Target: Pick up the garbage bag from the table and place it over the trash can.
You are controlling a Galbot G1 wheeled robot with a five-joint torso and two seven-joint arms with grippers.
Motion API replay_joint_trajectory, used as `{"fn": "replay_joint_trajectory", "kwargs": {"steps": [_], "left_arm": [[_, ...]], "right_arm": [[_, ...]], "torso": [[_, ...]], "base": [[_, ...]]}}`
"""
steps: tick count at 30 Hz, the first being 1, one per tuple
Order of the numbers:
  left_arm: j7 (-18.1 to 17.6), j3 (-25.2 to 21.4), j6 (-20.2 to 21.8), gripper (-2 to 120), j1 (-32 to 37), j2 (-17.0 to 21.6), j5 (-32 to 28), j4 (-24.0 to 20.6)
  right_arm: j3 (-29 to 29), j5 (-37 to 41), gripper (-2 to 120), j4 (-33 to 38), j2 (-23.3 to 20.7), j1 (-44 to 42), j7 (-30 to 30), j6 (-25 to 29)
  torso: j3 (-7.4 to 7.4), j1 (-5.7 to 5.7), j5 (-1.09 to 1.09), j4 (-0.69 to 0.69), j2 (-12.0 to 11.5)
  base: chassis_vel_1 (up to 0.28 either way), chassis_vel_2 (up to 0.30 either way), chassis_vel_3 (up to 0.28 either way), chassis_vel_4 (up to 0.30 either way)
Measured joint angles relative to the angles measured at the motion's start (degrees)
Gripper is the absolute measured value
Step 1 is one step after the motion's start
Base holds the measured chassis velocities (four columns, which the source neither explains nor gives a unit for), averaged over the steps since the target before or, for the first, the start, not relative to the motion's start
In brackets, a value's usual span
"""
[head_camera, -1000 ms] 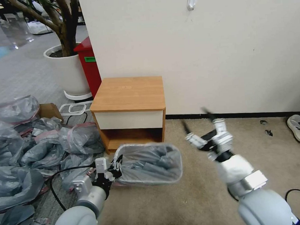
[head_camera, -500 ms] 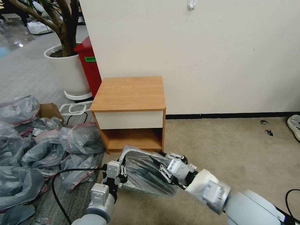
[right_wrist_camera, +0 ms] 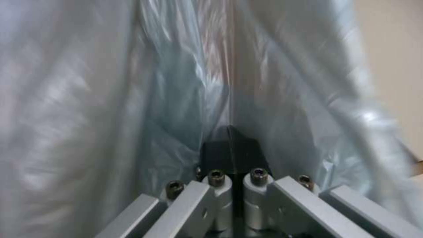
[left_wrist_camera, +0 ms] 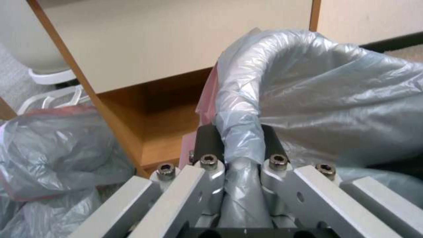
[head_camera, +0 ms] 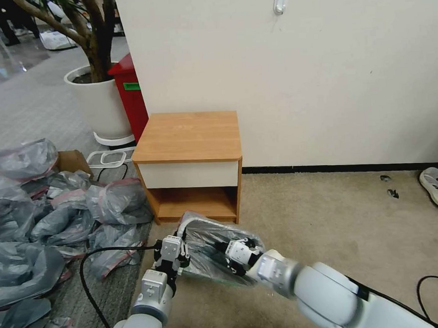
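Note:
The trash can [head_camera: 184,227] stands tilted on the carpet in front of the table [head_camera: 188,131], with the grey garbage bag [head_camera: 208,239] stretched over its rim and lining it. My left gripper [head_camera: 177,255] is shut on the can's near-left rim. In the left wrist view its pads [left_wrist_camera: 207,142] clamp the bag-wrapped rim [left_wrist_camera: 240,99]. My right gripper [head_camera: 231,261] reaches down into the bag's mouth. In the right wrist view its black fingertips [right_wrist_camera: 220,152] are pressed together, deep among the bag's [right_wrist_camera: 110,99] folds.
A heap of grey bags [head_camera: 47,215] covers the floor to the left, with a black cable [head_camera: 95,256] running beside my left arm. A red bin [head_camera: 129,95] and a white plant pot [head_camera: 97,101] stand behind. A shoe [head_camera: 437,186] lies far right on open carpet.
My right arm swung down from the right, shut its gripper and pushed into the bag's mouth. The can tilted and sank a little. The left gripper kept its hold on the rim.

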Motion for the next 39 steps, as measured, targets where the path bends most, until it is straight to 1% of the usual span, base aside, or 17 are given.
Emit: {"fn": "replay_joint_trajectory", "kwargs": {"steps": [1, 3, 6, 7, 11, 16, 18, 24, 27, 32, 35, 36, 38, 39], "left_arm": [[0.0, 0.01, -0.05, 5, -0.02, -0.01, 0.06, 0.07], [0.0, 0.02, -0.07, 5, -0.03, -0.02, 0.08, 0.09], [-0.01, 0.33, -0.11, 5, -0.1, -0.03, 0.2, 0.11], [-0.01, 0.33, -0.11, 5, -0.1, -0.03, 0.2, 0.11], [-0.08, 1.58, -0.13, 5, -0.19, -0.07, 0.48, 0.1], [-0.09, 2.05, -0.13, 5, -0.2, -0.2, 0.49, -0.1], [-0.13, 2.33, -0.13, 5, -0.17, -0.36, 0.44, -0.71], [-0.24, 2.64, -0.06, 5, 0.32, -0.93, -0.36, -1.7], [-0.35, 2.74, 0.07, 5, 0.49, -1.12, -0.97, -2.02], [-0.47, 2.43, 0.5, 5, 0.38, -1.18, -1.92, -1.86], [-1.57, 0.73, 1.87, 5, -0.28, -1.08, -5.18, -0.35], [-1.57, 0.73, 1.87, 5, -0.28, -1.08, -5.18, -0.35], [-2.45, -0.41, 2.58, 5, -0.85, -1.13, -7.53, 0.51], [-3.0, -0.91, 3.12, 5, -1.15, -1.13, -9.39, 0.76]], "right_arm": [[-1.15, -0.59, 0, -2.03, 0.83, 1.14, -0.13, -0.16], [-1.68, -0.76, 0, -2.81, 1.17, 1.57, -0.22, -0.24], [-4.16, -1.73, 0, -7.0, 3.03, 4.27, -0.57, -0.63], [-4.16, -1.73, 0, -7.0, 3.03, 4.27, -0.57, -0.63], [-7.7, -3.22, 0, -13.8, 6.73, 8.71, -0.88, -1.39], [-8.22, -3.9, 0, -15.85, 7.91, 9.35, -1.05, -1.39], [-8.49, -5.06, 0, -18.55, 9.41, 9.61, -1.34, -1.19], [-8.54, -6.07, 0, -22.26, 11.54, 10.31, -1.57, -0.71], [-8.65, -6.43, 0, -22.78, 11.93, 10.4, -1.57, -0.53], [-7.93, -6.75, 0, -21.4, 11.5, 9.66, -1.49, -0.27], [-3.78, -6.05, 0, -14.18, 8.18, 5.75, -1.3, 0.66], [-3.78, -6.05, 0, -14.18, 8.18, 5.75, -1.3, 0.66], [-0.27, -4.51, 0, -8.67, 5.24, 2.2, -1.17, 1.46], [1.62, -3.8, 0, -6.07, 4.06, 0.36, -1.18, 1.96]], "torso": [[0.0, 0.0, -0.02, 0.01, 0.0], [0.0, 0.0, -0.02, 0.0, 0.0], [0.0, 0.0, -0.02, 0.0, 0.0], [0.0, 0.0, -0.02, 0.0, 0.0], [0.0, 0.0, -0.02, 0.0, 0.0], [0.0, 0.0, -0.01, 0.0, 0.0], [0.0, 0.0, -0.01, 0.0, 0.0], [0.0, 0.0, -0.01, 0.0, 0.0], [0.0, 0.0, 0.0, 0.01, 0.0], [0.0, 0.0, 0.01, 0.01, 0.0], [0.0, 0.0, 0.01, 0.0, 0.0], [0.0, 0.0, 0.01, 0.0, 0.0], [0.0, 0.0, -0.02, 0.0, 0.0], [0.0, 0.0, 0.02, 0.0, 0.0]], "base": [[0.0, 0.0, 0.0, 0.0], [0.0, 0.0, 0.0, 0.0], [0.0, 0.0, 0.0, 0.0], [0.0, 0.0, 0.0, 0.0], [0.0, 0.0, 0.0, 0.0], [0.0, 0.0, 0.0, 0.0], [0.0, 0.0, 0.0, 0.0], [0.0, 0.0, 0.0, 0.0], [0.0, 0.0, 0.0, 0.0], [0.0, 0.0, 0.0, 0.0], [0.0, 0.0, 0.0, 0.0], [0.0, 0.0, 0.0, 0.0], [0.0, 0.0, 0.0, 0.0], [0.0, 0.0, 0.0, 0.0]]}}
